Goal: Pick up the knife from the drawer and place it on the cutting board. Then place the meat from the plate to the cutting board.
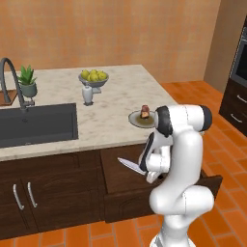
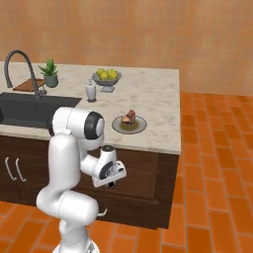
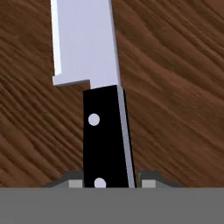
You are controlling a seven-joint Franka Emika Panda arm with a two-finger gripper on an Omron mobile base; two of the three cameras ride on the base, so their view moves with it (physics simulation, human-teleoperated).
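My gripper [image 1: 148,174] is shut on the knife [image 1: 131,166], just above the open drawer [image 1: 118,185]. The silver blade points left, out from the hand. In the hand view the black handle [image 3: 105,135] runs up between my fingertips [image 3: 148,179], with the blade [image 3: 83,39] beyond it and the drawer's wooden floor [image 3: 175,87] behind. The meat [image 1: 144,112] sits on the plate [image 1: 136,120] near the counter's front edge, above the drawer. The cutting board [image 2: 27,85] lies at the far left, behind the faucet. The hand [image 2: 107,169] hangs in front of the cabinet.
A dark sink [image 1: 36,124] with a curved faucet [image 1: 12,77] fills the left of the counter. A potted plant [image 1: 27,81], a white dispenser [image 1: 87,95] and a pedestal bowl of yellow-green fruit [image 1: 93,77] stand behind. Cabinet doors with bar handles [image 1: 24,195] are left of the drawer.
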